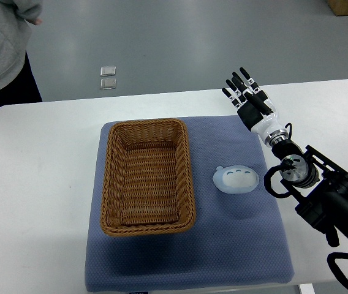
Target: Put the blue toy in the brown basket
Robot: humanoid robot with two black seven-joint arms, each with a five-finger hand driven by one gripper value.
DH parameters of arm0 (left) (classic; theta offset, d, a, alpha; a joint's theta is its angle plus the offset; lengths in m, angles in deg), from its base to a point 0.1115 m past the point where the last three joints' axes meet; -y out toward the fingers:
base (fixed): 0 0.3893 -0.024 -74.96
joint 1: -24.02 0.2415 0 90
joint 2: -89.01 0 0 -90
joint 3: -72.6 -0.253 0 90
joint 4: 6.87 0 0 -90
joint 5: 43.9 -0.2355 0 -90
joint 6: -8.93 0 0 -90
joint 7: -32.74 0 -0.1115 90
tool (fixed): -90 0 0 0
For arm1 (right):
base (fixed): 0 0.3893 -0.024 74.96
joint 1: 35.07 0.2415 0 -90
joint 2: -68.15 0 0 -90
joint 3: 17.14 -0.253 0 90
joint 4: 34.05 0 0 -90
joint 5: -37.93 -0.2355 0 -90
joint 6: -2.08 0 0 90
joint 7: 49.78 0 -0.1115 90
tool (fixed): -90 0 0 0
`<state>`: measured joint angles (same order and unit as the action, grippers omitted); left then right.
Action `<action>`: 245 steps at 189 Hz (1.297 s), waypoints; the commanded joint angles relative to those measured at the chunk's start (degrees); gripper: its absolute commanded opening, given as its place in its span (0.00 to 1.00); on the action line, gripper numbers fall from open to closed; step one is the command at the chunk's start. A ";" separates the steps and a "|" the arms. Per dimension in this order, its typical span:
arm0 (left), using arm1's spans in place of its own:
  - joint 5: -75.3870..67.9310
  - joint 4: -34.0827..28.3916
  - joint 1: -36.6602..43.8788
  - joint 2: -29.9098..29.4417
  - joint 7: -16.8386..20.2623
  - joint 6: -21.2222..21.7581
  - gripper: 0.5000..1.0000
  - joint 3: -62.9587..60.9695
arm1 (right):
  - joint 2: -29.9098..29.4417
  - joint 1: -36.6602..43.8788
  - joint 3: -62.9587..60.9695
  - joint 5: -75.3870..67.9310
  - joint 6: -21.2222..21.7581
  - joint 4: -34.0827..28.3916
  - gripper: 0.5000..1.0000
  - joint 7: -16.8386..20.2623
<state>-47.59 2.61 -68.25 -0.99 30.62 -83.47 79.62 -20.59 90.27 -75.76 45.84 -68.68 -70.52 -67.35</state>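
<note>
My right hand hovers with fingers spread, holding nothing, beyond the far right corner of the blue mat, while the blue toy lies on the mat just right of the brown basket; I judge a top-down pinch across its narrow sides best.
</note>
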 commanded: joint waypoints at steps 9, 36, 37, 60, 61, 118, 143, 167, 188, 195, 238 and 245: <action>0.00 0.18 -0.02 0.00 0.02 -0.05 1.00 -0.26 | 0.06 0.00 0.00 0.00 0.09 0.08 0.84 -0.01; 0.00 0.36 -0.02 0.00 0.10 -0.05 1.00 0.01 | 0.06 0.09 -0.09 0.00 0.00 -0.01 0.84 -0.18; 0.00 0.36 -0.02 0.00 0.10 -0.05 1.00 0.01 | 0.06 0.09 -0.09 0.00 0.00 -0.01 0.84 -0.18; 0.00 0.19 0.07 0.00 0.10 0.03 1.00 0.01 | -0.03 0.00 -0.09 0.00 1.06 -0.01 0.84 -0.27; 0.00 0.18 0.07 0.00 0.10 0.03 1.00 0.01 | -0.03 0.00 -0.09 0.00 1.06 -0.01 0.84 -0.27; 0.00 0.18 -0.02 0.00 0.10 -0.05 1.00 0.01 | 0.41 2.63 2.02 1.66 2.64 -0.10 0.84 0.26; 0.00 0.27 0.07 0.00 0.19 -0.05 1.00 -0.08 | 4.10 5.71 7.56 10.54 3.17 -2.03 0.84 0.52; 0.00 0.27 -0.02 0.00 0.19 -0.14 1.00 -0.08 | 7.79 10.28 11.25 17.75 3.61 -4.84 0.84 2.01; 0.00 0.36 0.07 0.00 0.19 -0.14 1.00 -0.08 | 12.79 16.95 20.03 24.51 3.61 -7.48 0.84 4.12; 0.00 0.36 0.07 0.00 0.10 -0.23 1.00 -0.08 | 14.12 19.16 23.82 25.92 3.61 -8.27 0.84 4.30; 0.00 0.54 0.07 0.00 0.10 -1.02 1.00 -0.25 | 20.97 34.53 52.38 32.60 3.52 -15.83 0.84 7.64; 0.00 0.54 0.07 0.00 0.10 -1.02 1.00 -0.26 | 21.41 36.39 55.02 33.48 3.52 -16.80 0.84 8.34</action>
<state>-47.59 3.04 -68.21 -0.99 30.76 -84.34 79.48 -0.92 120.81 -30.10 76.82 -65.19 -84.40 -61.20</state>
